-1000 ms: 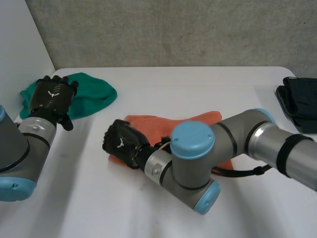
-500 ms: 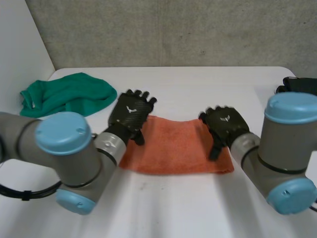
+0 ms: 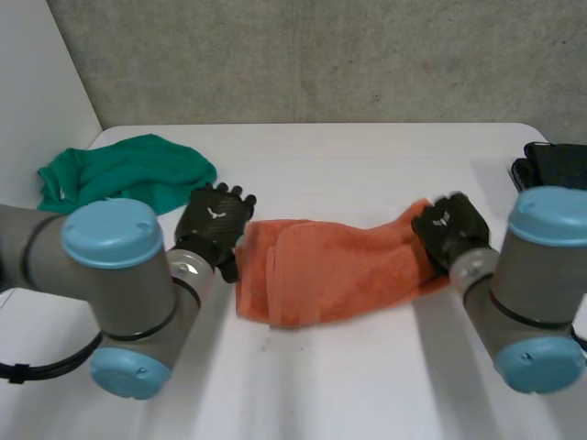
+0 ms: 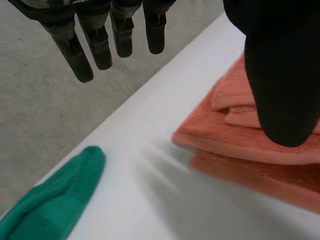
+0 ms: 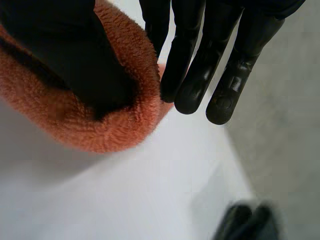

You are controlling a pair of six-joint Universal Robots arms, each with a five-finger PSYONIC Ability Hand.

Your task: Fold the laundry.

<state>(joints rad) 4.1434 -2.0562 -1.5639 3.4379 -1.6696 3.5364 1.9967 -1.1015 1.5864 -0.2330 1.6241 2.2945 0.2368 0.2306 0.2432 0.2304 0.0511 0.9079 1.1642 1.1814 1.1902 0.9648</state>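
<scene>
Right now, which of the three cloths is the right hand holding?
The orange towel, mid-table: the right hand pinches its end. The green cloth at the far left and the black cloth at the right edge lie untouched.

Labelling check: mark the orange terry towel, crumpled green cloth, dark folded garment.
orange terry towel (image 3: 339, 270), head view, middle.
crumpled green cloth (image 3: 128, 171), head view, centre.
dark folded garment (image 3: 561, 167), head view, visible part.

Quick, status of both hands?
Left hand: open, fingers straight, by the folded end of the orange towel.
Right hand: shut on the orange towel, its other end pinched between thumb and fingers.
</scene>
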